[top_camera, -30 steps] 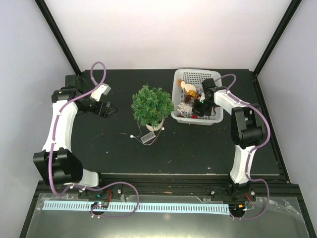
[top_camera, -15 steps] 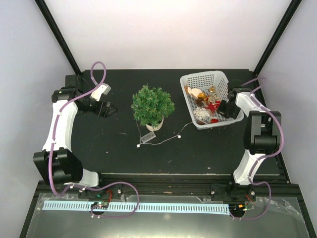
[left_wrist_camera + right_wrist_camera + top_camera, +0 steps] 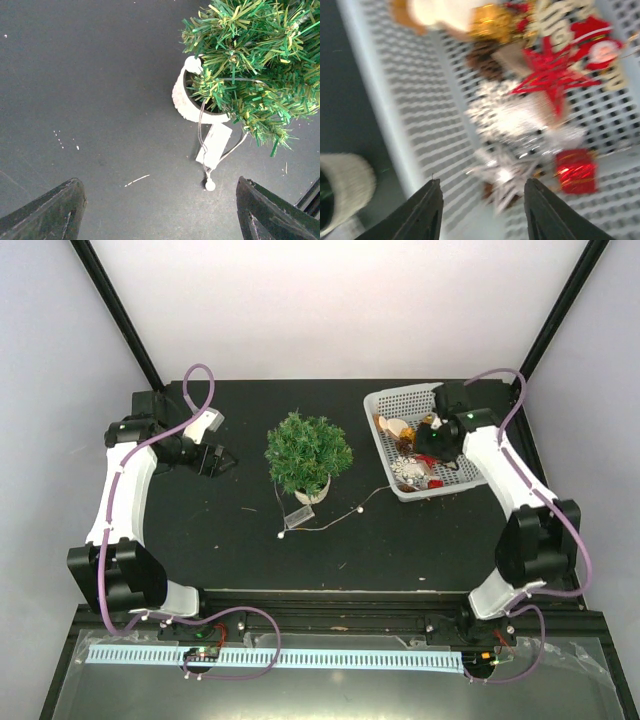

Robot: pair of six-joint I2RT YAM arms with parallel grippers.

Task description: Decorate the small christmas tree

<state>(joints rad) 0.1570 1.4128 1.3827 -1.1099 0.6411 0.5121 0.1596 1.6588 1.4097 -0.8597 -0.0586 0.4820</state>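
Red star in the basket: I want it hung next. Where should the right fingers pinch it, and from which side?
Probably from straight above, fingers closing across one thin arm of the red star: it lies flat, uppermost in the white basket, arms spread.

White basket [image 3: 400, 392] at far right of black table [image 3: 240, 540], set askew. Ornament jumble inside: red star [image 3: 546, 75] over silvery snowflake [image 3: 512, 117], pine cone [image 3: 484, 62], gold bell [image 3: 492, 22], Santa figure [image 3: 597, 45], red gift box [image 3: 576, 171]. Thin wire [image 3: 199, 120] with white battery box [image 3: 214, 145] and small white bulb [image 3: 210, 185] lies on table.
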